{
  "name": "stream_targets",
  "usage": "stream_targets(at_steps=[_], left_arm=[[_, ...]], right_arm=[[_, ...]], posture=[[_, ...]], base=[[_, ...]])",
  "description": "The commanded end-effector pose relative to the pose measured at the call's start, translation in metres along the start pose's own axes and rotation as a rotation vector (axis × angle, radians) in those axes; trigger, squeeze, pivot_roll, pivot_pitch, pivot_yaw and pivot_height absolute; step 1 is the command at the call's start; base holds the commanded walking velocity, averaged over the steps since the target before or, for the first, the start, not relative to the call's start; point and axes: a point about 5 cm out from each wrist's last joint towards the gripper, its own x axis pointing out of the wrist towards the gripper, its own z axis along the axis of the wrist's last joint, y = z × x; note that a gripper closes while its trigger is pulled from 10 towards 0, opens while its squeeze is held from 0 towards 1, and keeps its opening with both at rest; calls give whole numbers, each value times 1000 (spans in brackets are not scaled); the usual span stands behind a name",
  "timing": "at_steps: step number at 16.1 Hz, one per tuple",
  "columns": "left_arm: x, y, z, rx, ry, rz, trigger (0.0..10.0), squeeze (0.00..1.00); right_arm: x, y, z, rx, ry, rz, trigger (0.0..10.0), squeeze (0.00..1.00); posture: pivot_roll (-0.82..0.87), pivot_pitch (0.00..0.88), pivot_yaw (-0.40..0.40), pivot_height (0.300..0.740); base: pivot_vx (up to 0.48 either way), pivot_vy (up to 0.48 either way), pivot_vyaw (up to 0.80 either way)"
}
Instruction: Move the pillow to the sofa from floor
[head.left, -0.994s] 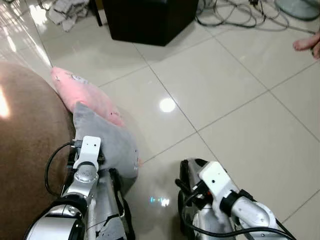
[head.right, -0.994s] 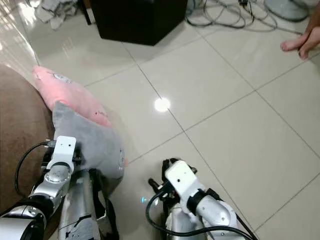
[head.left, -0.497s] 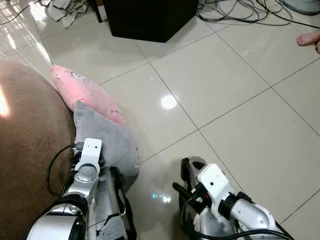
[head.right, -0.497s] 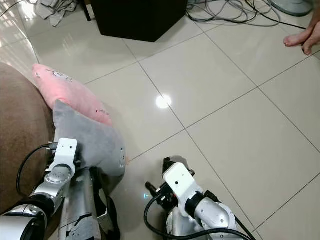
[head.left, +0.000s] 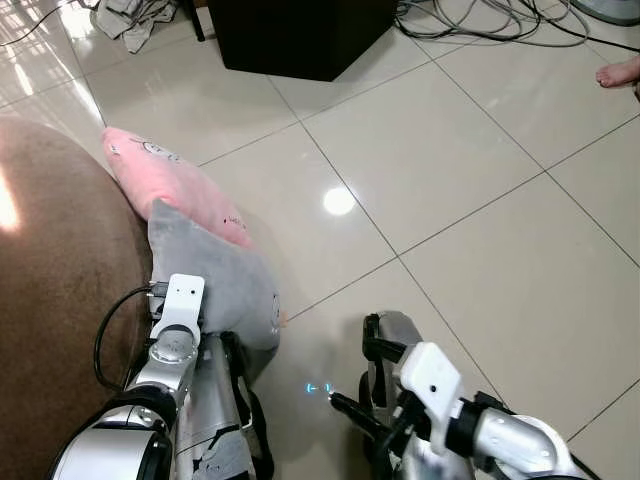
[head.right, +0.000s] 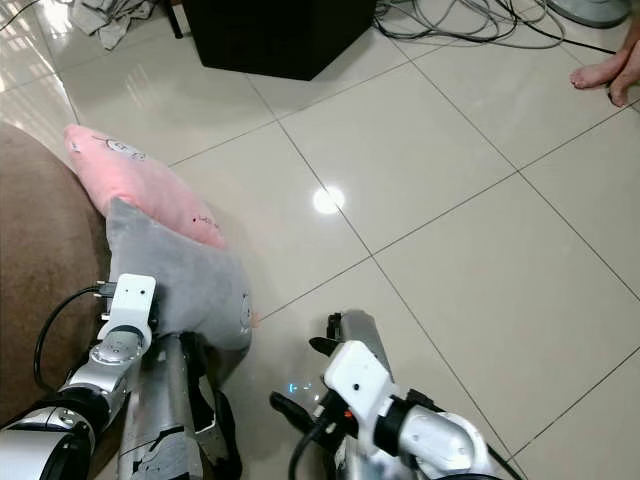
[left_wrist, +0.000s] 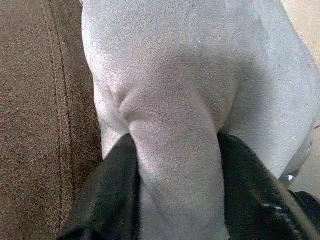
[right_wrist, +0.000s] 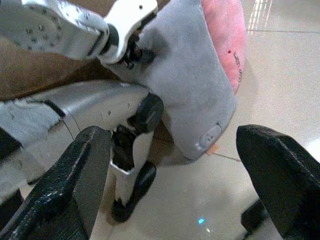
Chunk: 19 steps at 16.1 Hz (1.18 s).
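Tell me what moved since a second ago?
The right gripper swung round toward the pillow, with its fingers now spread wide open. The left gripper stayed pinched on the pillow's grey fabric beside the brown sofa, and the pillow itself hasn't shifted.

I count two pillows, one pink and one grey, one brown sofa (head.left: 55, 290) beside them, and one black box (head.left: 300, 35) standing on the tiled floor (head.left: 480, 190). Of my own parts I count two grippers, the left gripper (left_wrist: 172, 200) with two black fingers pinched on a fold of the grey cloth and the right gripper (right_wrist: 175, 185) with two black fingers spread wide apart. Farther off I count one heap of crumpled cloth (head.left: 135, 15), one tangle of cables (head.left: 490, 20) whose strands I cannot number, and one person's two bare feet (head.left: 618, 72).
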Motion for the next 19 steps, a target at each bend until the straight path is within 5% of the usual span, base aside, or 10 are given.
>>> stream_targets(at_steps=[1, 16, 19], left_arm=[[-2, -1, -12, -4, 45, -14, 0, 0], [-2, -9, -4, -67, 21, -75, 0, 0], [-4, -21, 0, -118, -8, -166, 0, 0]], right_arm=[[-3, 4, 0, 9, -6, 20, 10000, 0], [-20, -9, -24, 4, 22, 6, 10000, 0], [-20, -16, -29, 7, 18, -20, 10000, 0]], posture=[[-211, 343, 5, 555], [-199, 325, 15, 555], [-176, 298, 29, 555]], base=[[0, 0, 0], [0, 0, 0], [0, 0, 0]])
